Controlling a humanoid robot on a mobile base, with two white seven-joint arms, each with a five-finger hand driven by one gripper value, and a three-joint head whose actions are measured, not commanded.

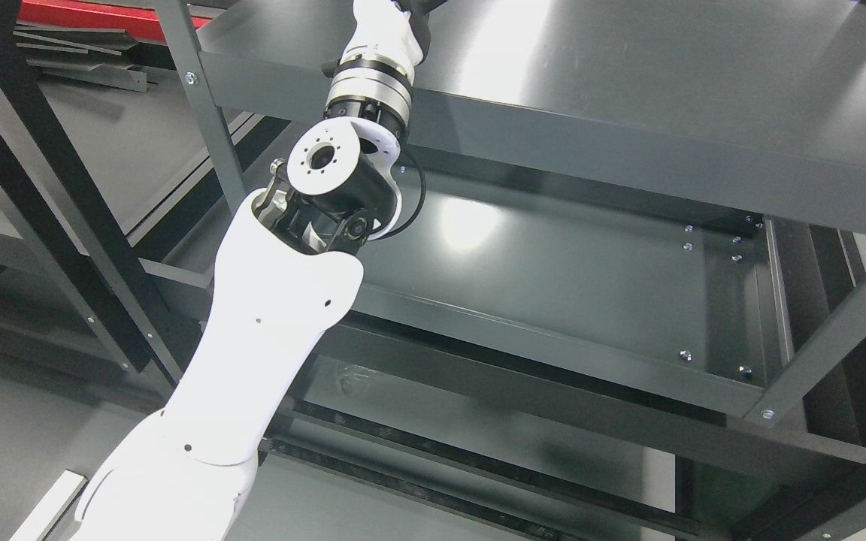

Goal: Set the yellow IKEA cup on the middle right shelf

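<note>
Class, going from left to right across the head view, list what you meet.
Red panel at the top left → grey shelf post → white robot arm → shelf tray → right shelf post.

White arm (252,353), blk/silver wrist joint (343,176)

A: What blocks the way?
B: The left arm (267,315) rises across the front of the rack, its wrist (369,83) over the upper shelf (628,83) edge. A grey post (211,113) stands just left of it.
A: Free room?
B: The middle shelf (591,285) lies bare right of the arm, open at the front, roofed by the upper shelf and closed at far right by a post (839,330).
</note>
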